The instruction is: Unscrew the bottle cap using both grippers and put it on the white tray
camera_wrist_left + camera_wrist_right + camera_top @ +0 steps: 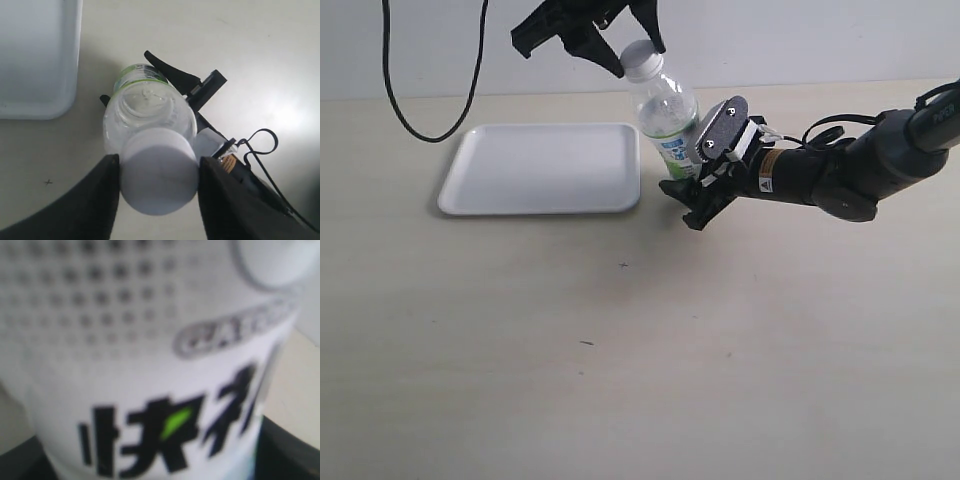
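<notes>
Left gripper [639, 60] overhead pinching bottle cap [642, 56]; right gripper [684, 202] clamps bottle [665, 108]

bottle [150, 365] label blurred, fills right wrist view; bottle base hidden behind right claw [685, 200]

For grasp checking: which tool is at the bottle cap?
The all-black left tool, closed around the bottle cap; the grey-plated right tool grips the bottle.

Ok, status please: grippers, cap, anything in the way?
Left gripper clamps bottle cap, right gripper holds bottle. Cap not off yet. Way to white tray open.
</notes>
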Robot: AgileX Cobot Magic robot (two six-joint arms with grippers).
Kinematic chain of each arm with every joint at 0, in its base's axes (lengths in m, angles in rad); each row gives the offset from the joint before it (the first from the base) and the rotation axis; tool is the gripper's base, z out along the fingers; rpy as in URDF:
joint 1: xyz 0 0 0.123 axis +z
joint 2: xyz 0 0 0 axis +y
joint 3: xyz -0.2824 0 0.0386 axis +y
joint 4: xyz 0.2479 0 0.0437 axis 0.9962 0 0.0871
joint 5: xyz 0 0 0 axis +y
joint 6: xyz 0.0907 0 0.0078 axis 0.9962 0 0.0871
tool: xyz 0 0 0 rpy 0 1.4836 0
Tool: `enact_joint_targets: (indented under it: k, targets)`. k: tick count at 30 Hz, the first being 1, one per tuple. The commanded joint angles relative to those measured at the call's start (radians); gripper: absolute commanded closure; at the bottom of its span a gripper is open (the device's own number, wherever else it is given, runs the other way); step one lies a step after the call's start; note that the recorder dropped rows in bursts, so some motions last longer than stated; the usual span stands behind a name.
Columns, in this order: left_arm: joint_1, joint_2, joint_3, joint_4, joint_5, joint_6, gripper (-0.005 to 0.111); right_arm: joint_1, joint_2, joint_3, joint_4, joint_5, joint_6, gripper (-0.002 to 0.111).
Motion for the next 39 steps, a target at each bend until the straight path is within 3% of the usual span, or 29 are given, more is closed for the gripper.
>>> enact_joint_targets:
  k: [1, 15, 19, 21, 25, 27, 39]
  targets:
    - [0.004, -0.001, -0.003, -0.040, -0.010, -0.101, 0.107, 0.002, -0.008, -0.001, 0.000, 0.000, -0.002, 0.108]
    - [0.013, -0.001, -0.003, -0.048, -0.010, -0.111, 0.104, 0.002, -0.008, -0.001, 0.000, 0.000, 0.003, 0.108]
    - [0.013, -0.001, -0.003, -0.048, -0.010, -0.073, 0.081, 0.002, -0.008, -0.001, 0.000, 0.000, 0.003, 0.108]
    - [0.013, -0.001, -0.003, -0.048, -0.010, -0.044, 0.064, 0.002, -0.008, -0.001, 0.000, 0.000, 0.003, 0.108]
    - [0.013, -0.001, -0.003, -0.048, -0.010, 0.051, 0.018, 0.002, -0.008, -0.001, 0.000, 0.000, 0.003, 0.108]
    - [0.013, -0.001, -0.003, -0.048, -0.010, 0.118, 0.008, 0.002, -0.008, -0.001, 0.000, -0.004, 0.003, 0.108]
    - [0.013, -0.015, -0.003, 0.184, -0.010, 0.678, 0.006, 0.002, -0.008, -0.001, -0.008, -0.005, 0.029, 0.108]
